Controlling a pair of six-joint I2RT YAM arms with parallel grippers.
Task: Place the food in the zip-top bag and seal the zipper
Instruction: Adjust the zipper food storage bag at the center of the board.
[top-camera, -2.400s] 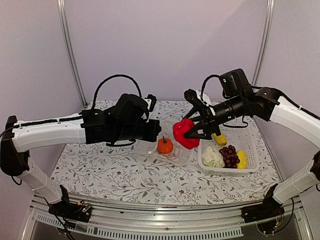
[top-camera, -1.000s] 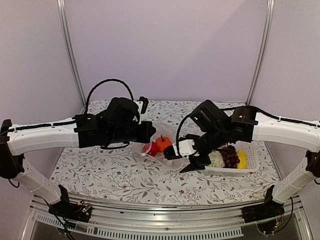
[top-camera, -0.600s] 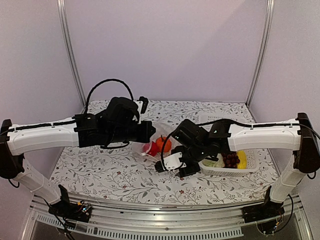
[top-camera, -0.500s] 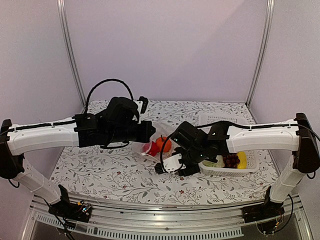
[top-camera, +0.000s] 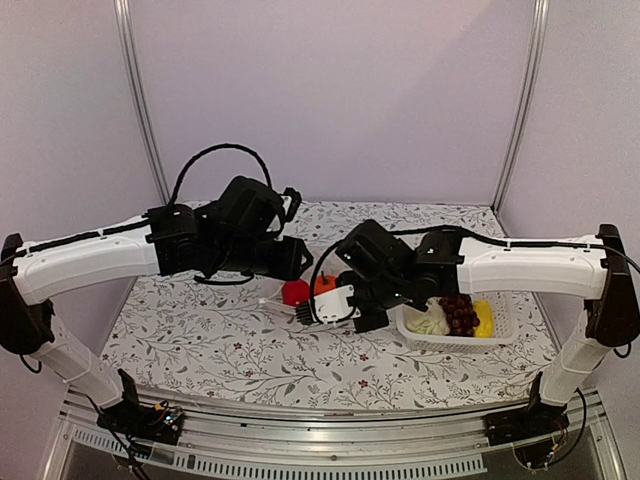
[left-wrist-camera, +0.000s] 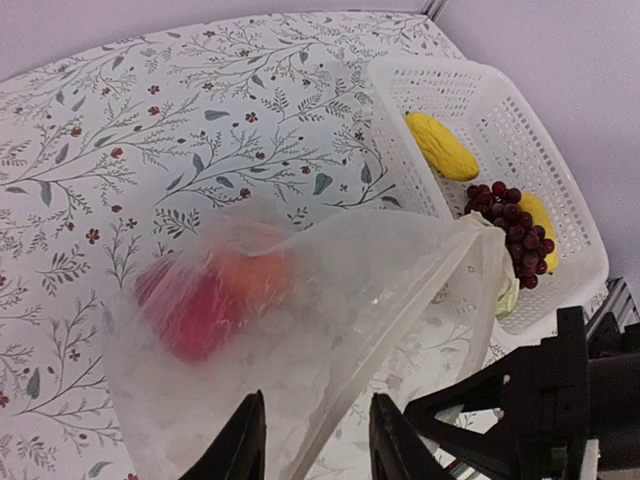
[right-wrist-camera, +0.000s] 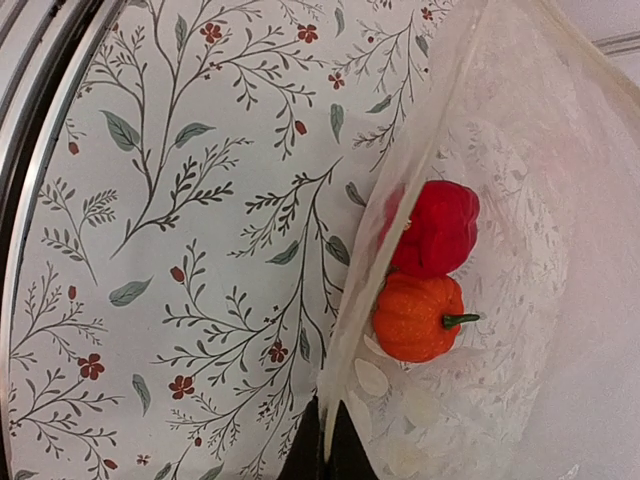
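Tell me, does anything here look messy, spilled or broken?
Nothing spilled or broken. The zip-top bag looks crumpled, its edge pinched by the right gripper, with only the red pepper and orange pumpkin inside; the grape bunch sits in the white basket.

The left arm (top-camera: 90, 255) reaches in from its side toward the middle, elbow raised and wrist tipped downward. The left claw (left-wrist-camera: 316, 425) stands parted, its two fingers (left-wrist-camera: 240, 445) set apart with a clear gap between them. The right arm (top-camera: 530, 268) stretches low and nearly level across to the centre, wrist bent down and to the left. The right claw (right-wrist-camera: 325, 445) is pinched tight, fingertips together on an edge of the zip-top bag (right-wrist-camera: 500, 150).
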